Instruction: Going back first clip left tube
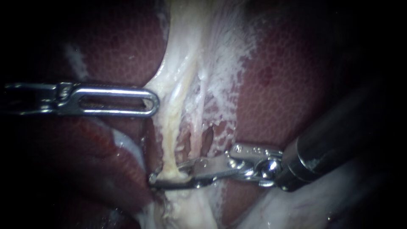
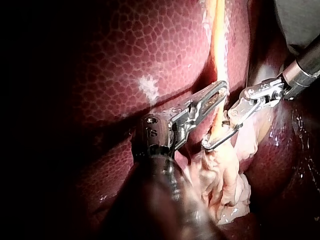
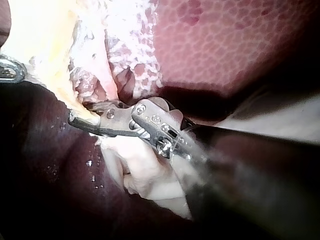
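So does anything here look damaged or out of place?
Nothing stands out. The right instrument has its open jaws astride the left tube, the left instrument grips the pale tissue higher up, and the liver looks whole, with nothing spilled.

support: liver [image 1: 288, 97] | lying on it: pale tissue [image 1: 220, 63], tube [image 1: 169, 140]
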Action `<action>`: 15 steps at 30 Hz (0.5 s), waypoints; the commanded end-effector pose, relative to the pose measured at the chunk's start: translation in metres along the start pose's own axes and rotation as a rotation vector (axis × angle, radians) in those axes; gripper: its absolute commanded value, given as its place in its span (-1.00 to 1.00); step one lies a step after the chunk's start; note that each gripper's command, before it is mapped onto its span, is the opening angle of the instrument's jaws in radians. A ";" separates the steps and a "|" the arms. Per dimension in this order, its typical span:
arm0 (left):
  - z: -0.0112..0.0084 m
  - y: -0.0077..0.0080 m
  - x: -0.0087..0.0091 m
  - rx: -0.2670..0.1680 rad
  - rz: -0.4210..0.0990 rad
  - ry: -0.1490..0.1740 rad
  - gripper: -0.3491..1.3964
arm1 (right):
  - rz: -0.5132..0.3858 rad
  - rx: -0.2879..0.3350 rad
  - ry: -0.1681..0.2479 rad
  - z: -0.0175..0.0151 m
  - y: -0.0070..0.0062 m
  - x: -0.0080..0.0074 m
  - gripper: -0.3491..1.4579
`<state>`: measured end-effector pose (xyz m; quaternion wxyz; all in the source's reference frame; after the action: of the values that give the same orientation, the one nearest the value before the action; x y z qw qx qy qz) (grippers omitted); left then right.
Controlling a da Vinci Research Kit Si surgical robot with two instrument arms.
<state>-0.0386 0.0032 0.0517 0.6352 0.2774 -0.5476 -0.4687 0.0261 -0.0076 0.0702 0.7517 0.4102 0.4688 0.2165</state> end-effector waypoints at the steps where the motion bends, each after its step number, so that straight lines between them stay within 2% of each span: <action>1: 0.0000 0.0000 0.0000 0.003 0.000 0.001 -1.00 | 0.000 0.000 0.000 0.0000 0.0000 0.0000 -1.00; 14: 0.0000 0.0000 0.0000 0.002 0.000 0.001 -1.00 | -0.001 -0.002 0.001 0.0001 -0.0002 0.0001 -1.00; 15: 0.0000 0.0000 0.0000 0.002 0.000 0.001 -1.00 | -0.001 -0.002 0.001 0.0001 -0.0002 0.0001 -0.76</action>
<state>-0.0386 0.0032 0.0517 0.6352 0.2784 -0.5479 -0.4678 0.0263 -0.0077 0.0700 0.7530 0.4078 0.4688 0.2166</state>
